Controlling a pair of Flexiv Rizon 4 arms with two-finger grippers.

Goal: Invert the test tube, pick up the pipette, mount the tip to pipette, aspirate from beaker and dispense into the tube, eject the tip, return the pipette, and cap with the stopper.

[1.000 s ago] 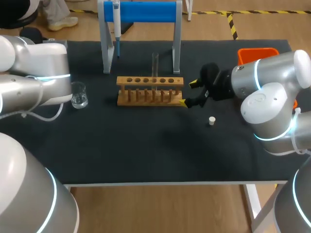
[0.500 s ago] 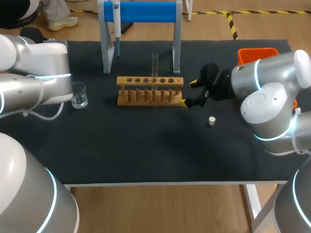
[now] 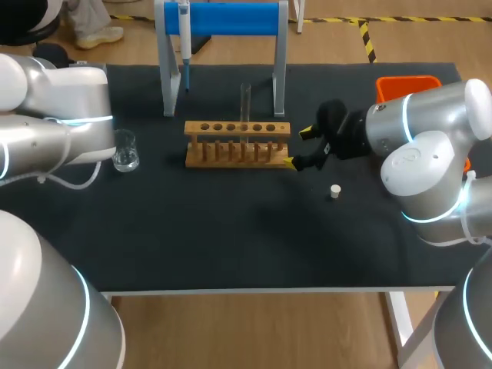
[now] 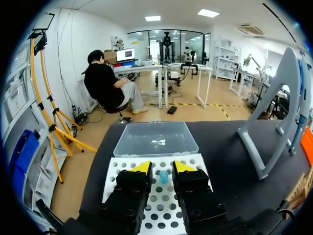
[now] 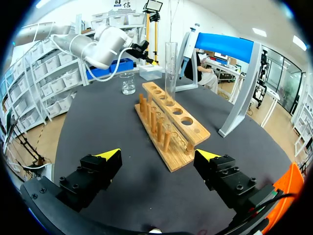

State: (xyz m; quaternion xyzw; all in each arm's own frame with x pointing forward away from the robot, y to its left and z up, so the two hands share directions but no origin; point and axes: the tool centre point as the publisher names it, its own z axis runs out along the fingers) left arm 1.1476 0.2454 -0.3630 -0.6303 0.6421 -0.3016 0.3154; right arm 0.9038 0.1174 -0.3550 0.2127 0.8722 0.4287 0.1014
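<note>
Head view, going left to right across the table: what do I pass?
Beaker → wooden rack → right end effector → stopper → orange bin.

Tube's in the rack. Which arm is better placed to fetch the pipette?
Probably left. The pipette hangs at the left end of the stand, on the left arm's side, and the left pincer is partly open and empty. The right pincer sits at the right end of the rack, farther off.

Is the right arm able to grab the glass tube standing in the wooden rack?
Probably yes. Its open hand sits just beside the end of the rack, with nothing between it and the upright tube.
</note>
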